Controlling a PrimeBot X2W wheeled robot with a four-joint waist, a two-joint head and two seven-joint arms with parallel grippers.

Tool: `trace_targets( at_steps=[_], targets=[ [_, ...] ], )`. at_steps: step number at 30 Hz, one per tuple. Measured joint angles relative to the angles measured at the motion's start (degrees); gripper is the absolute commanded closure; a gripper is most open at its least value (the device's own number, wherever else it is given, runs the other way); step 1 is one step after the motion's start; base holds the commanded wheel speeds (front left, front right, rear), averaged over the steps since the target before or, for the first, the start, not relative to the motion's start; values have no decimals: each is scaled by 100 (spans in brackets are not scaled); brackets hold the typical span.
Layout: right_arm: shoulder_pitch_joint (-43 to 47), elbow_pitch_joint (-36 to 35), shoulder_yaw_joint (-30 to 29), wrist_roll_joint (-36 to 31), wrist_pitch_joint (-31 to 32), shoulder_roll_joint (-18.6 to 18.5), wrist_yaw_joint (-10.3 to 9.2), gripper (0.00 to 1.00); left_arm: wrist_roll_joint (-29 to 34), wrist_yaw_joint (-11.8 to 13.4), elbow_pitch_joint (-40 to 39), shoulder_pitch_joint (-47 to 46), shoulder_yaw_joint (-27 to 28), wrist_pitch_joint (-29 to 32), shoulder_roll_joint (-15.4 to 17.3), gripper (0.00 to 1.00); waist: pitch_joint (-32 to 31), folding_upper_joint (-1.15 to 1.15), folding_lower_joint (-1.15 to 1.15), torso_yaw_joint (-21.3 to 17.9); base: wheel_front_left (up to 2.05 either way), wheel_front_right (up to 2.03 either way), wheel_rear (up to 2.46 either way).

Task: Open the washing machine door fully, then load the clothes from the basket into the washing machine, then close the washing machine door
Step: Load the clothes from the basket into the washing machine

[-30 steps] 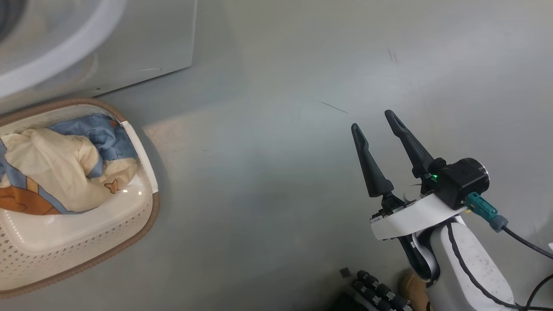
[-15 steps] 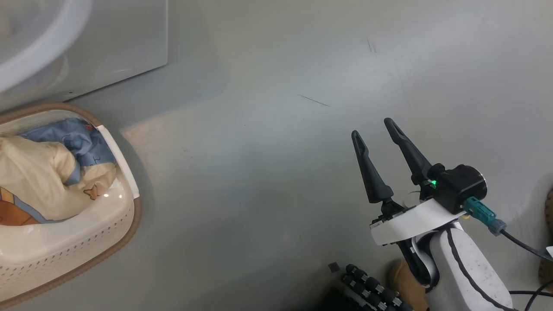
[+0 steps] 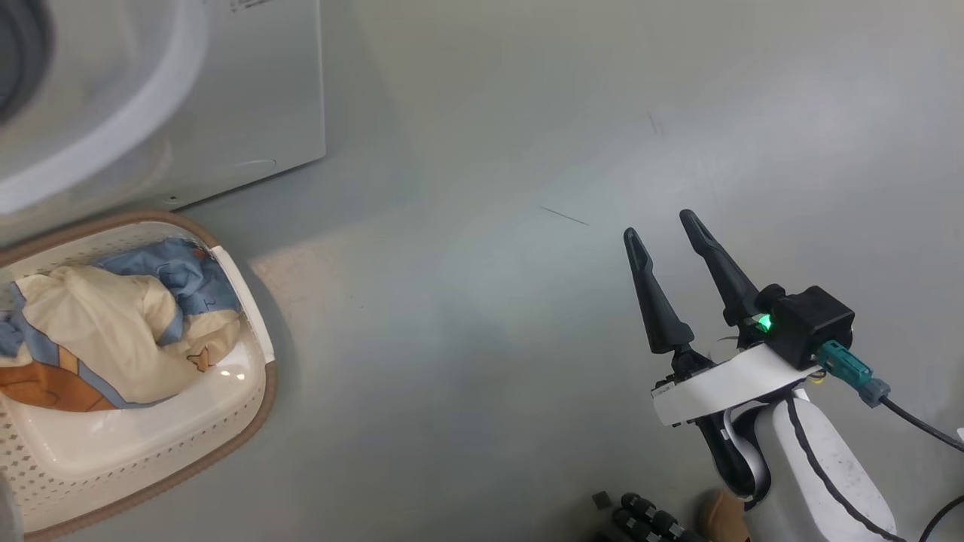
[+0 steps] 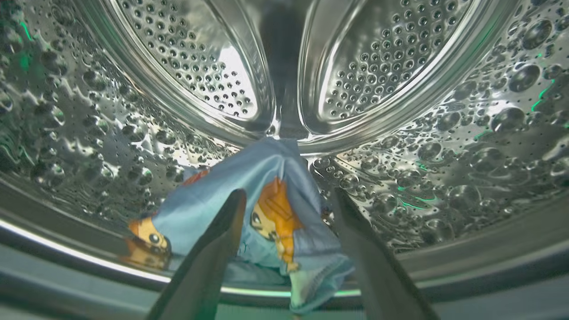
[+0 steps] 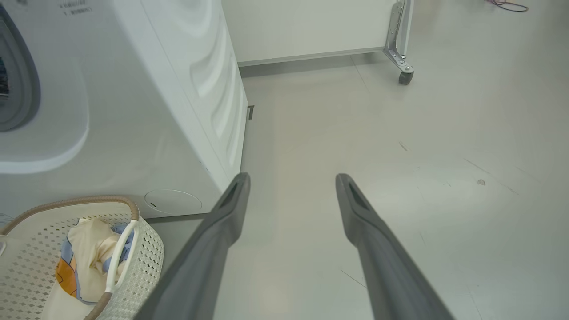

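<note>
My left gripper is inside the perforated steel drum of the washing machine, its fingers spread open. A light blue piece of the clothes with orange cartoon figures lies on the drum floor between and beyond the fingers. More of the clothes, cream and blue, sit in the basket on the floor at the machine's foot. My right gripper hangs open and empty over bare floor to the right. The right wrist view has the machine, basket and clothes. The washing machine door is out of view.
Grey floor spreads wide to the right of the washing machine. A white panel on a metal leg with a caster stands behind. Part of my base with black rollers and a brown object sit at the bottom edge.
The head camera has swung, shifting the whole picture left and then back right. The right gripper stays open in the same pose, and the clothes in the basket lie as before.
</note>
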Motion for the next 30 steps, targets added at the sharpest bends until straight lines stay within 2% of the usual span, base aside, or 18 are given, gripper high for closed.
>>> trace_targets(
  at_steps=[7, 14, 25, 30],
  targets=[
    [1, 141, 1, 46, 0, -1, 0, 0, -137, 18, 279, 531, 116, -160, -298, 0, -470, 0, 0, 148, 0, 0, 0],
    [99, 242, -147, 45, 0, -5, 0, 0, -134, -35, 324, 956, -16, -256, -583, 0, -996, 0, 0, 343, 0, 0, 0],
    [564, 305, -539, 29, 0, -10, 0, 0, -186, -520, 267, 1911, -175, -263, -1278, 0, -1800, 0, 0, 778, 0, 0, 0],
    [716, 334, -564, -12, 0, -9, 0, 0, -187, -632, -134, 2485, -178, -263, -1383, 0, -2111, 0, 0, 1000, 0, 0, 0]
  ],
)
